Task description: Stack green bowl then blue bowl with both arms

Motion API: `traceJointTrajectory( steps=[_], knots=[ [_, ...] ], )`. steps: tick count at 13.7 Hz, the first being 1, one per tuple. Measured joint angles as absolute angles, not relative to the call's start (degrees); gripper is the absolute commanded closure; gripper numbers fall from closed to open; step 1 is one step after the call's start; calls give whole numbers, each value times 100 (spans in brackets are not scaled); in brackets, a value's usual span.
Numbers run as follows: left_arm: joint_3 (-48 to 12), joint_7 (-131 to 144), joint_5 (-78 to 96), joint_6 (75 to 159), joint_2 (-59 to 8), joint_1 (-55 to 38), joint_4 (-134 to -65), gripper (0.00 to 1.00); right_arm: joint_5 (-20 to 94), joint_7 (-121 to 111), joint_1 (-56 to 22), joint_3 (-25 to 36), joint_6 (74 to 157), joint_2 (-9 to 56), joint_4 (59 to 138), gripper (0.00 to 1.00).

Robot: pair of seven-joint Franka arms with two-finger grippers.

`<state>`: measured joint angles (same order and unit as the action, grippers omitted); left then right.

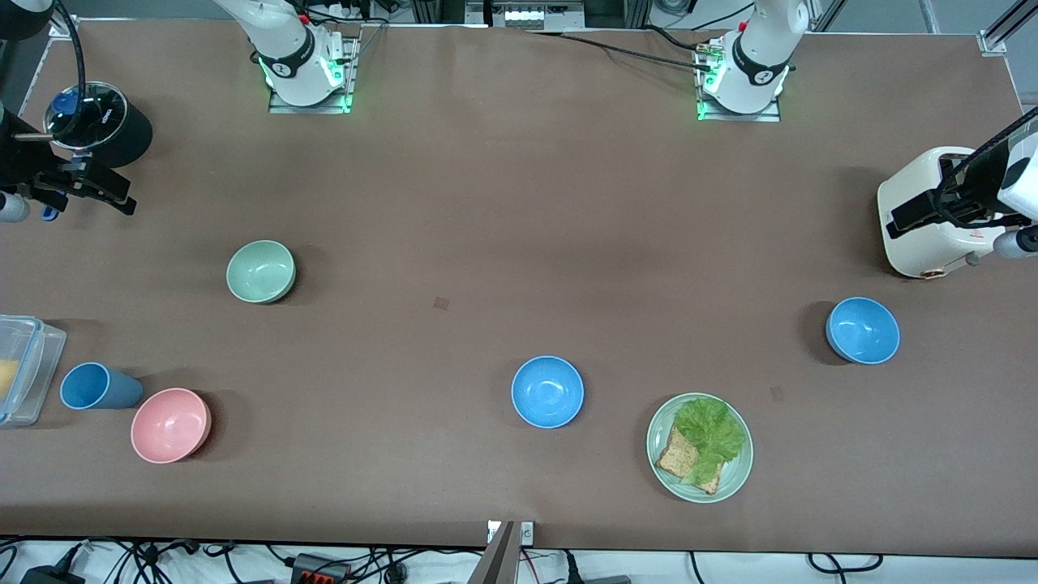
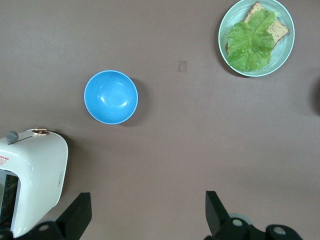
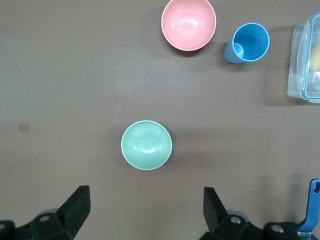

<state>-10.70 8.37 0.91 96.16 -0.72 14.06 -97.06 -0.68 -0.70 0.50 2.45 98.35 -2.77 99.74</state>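
You have the green bowl [image 1: 260, 272] sitting upright and empty on the brown tabletop [image 1: 519, 203], toward the right arm's end. Take it as your landmark. The pink bowl [image 1: 170, 425] and the blue cup [image 1: 97, 386] lie nearer the front camera than it, with a clear plastic container [image 1: 24, 369] beside the cup at the table's edge. One blue bowl [image 1: 547, 392] stands well apart from the green bowl, nearer the front camera and toward the left arm's end; the second blue bowl [image 1: 863, 330] is farther still that way, near a white toaster [image 1: 924, 215]. A plate of lettuce and bread [image 1: 734, 478] sits between the two blue bowls, nearer the camera.

Your right pincer [image 3: 145, 212] hangs over the tabletop near the green bowl, fingers spread and empty. Your left pincer [image 2: 147, 215] hangs by the toaster, likewise released, holding nothing.
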Motion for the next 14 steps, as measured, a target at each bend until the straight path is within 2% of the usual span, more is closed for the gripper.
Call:
traceJointTrajectory(
  steps=[9,14],
  knots=[
    [-1081,830,91,9451,-131,1405,-9647,0,-67,-70,50,238,9835,-250,10002,0],
    [-1099,830,91,9388,-134,1404,-9628,0,-67,-67,51,239,9923,386,10235,0]
  ],
)
